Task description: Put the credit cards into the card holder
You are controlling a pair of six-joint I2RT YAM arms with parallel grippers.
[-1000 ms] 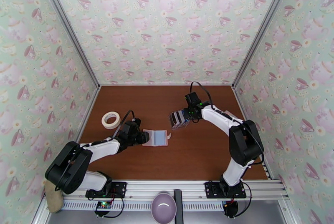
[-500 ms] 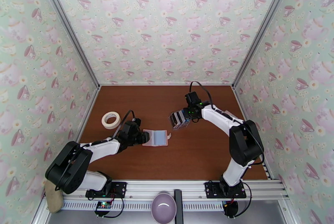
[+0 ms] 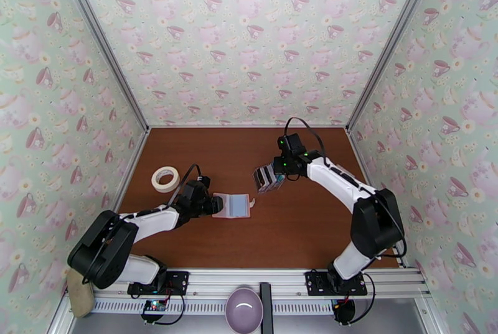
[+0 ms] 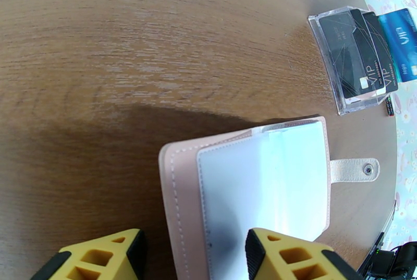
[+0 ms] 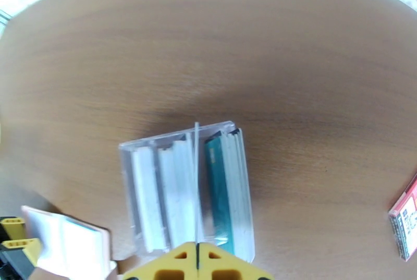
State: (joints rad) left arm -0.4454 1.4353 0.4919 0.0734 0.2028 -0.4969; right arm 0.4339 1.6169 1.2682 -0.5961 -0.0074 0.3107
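Left pincer low over the table, yellow fingers clearly spread apart, nothing clamped; one finger sits over the near end of the card holder, the other just off its pink edge. Card holder lies open and flat, pale blue inner leaves up, snap tab sticking out on the far side. Credit cards stand on edge in a clear stand just beyond the holder, black, white and blue ones packed in a row. Right pincer is right above the stand, fingers pressed fully together with a thin pale edge running up from between them; can't tell if that's a card or the stand's divider. Tape roll at left
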